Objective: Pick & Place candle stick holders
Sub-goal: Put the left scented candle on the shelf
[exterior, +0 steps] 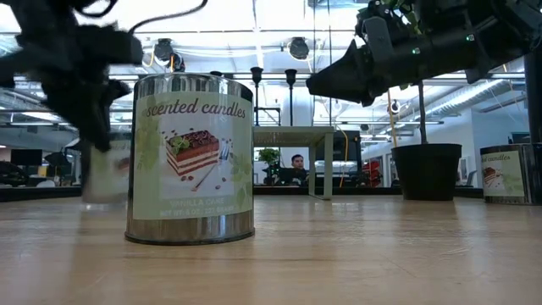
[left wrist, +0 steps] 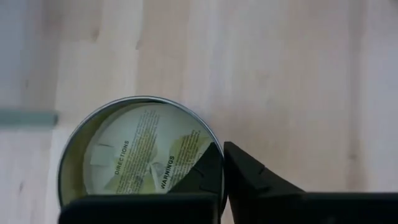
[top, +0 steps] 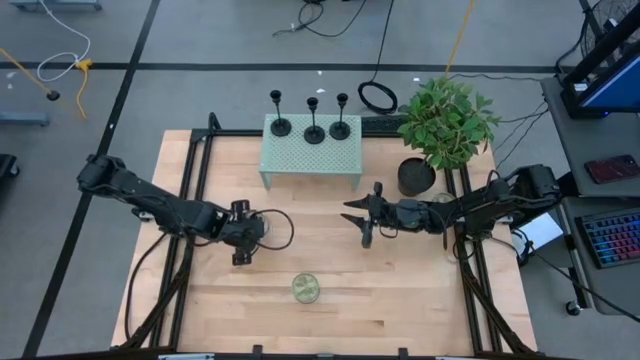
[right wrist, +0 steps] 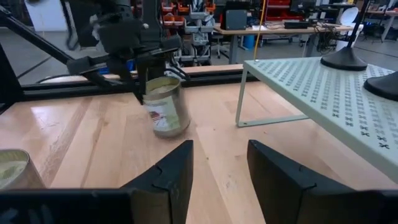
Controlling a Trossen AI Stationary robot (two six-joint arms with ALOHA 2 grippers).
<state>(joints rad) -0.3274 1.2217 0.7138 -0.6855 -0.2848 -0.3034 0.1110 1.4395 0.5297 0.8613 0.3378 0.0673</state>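
Three black candle stick holders (top: 280, 125) (top: 314, 132) (top: 340, 128) stand upright on their round bases on a pale green perforated shelf (top: 312, 155) at the table's far middle; two bases show in the right wrist view (right wrist: 345, 59). My left gripper (top: 243, 235) at the table's left middle is shut on an open scented-candle tin (right wrist: 165, 106). My right gripper (top: 362, 222) is open and empty, level above the table's middle, right of the left gripper and near of the shelf. My left gripper holds the tin by its top rim (left wrist: 222, 155), one finger (left wrist: 199, 171) inside the tin and one (left wrist: 255, 177) outside. The fingers come from above, pointing down. The tin hangs tilted below them (right wrist: 168, 124); whether its bottom touches the table I cannot tell.
A second scented-candle tin (top: 307, 289) stands on the table near the front middle, close before the low camera (exterior: 190, 161). A black plant pot (top: 417, 176) with a green plant stands far right. Another candle tin (exterior: 508, 174) shows at the right in the low view.
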